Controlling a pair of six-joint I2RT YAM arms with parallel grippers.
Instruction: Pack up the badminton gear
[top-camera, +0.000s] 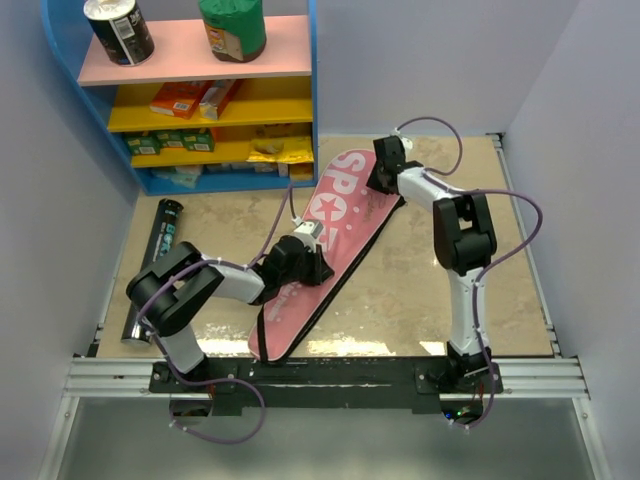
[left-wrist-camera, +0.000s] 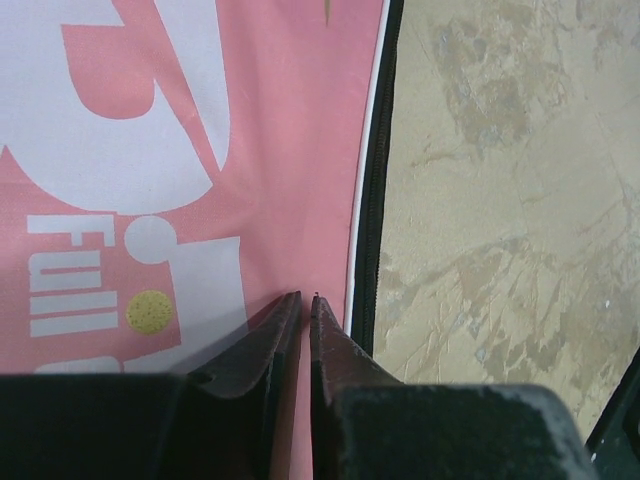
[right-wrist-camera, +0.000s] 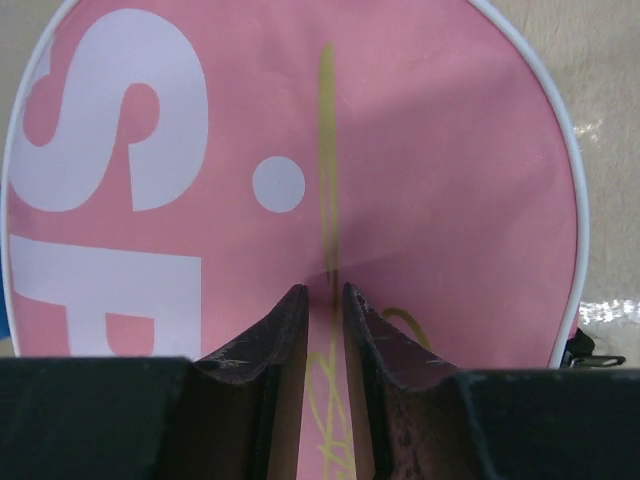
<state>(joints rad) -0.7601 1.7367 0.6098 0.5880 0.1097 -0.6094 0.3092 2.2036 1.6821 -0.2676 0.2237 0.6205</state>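
Observation:
The pink cover with white "SPORT" lettering and a black edge lies diagonally on the table, its head towards the shelf. My left gripper rests on its middle. In the left wrist view its jaws are closed to a thin slit on the cover, just inside the black zip edge. My right gripper is at the head's right side. In the right wrist view it is closing on a raised fold of the cover. The black tube lies at the left. The rackets and shuttlecock are out of view.
A blue shelf unit stands at the back left, with two snack cans on top and boxes on the lower shelves. Pale walls close in the table on the left and right. Bare tabletop lies right of the cover.

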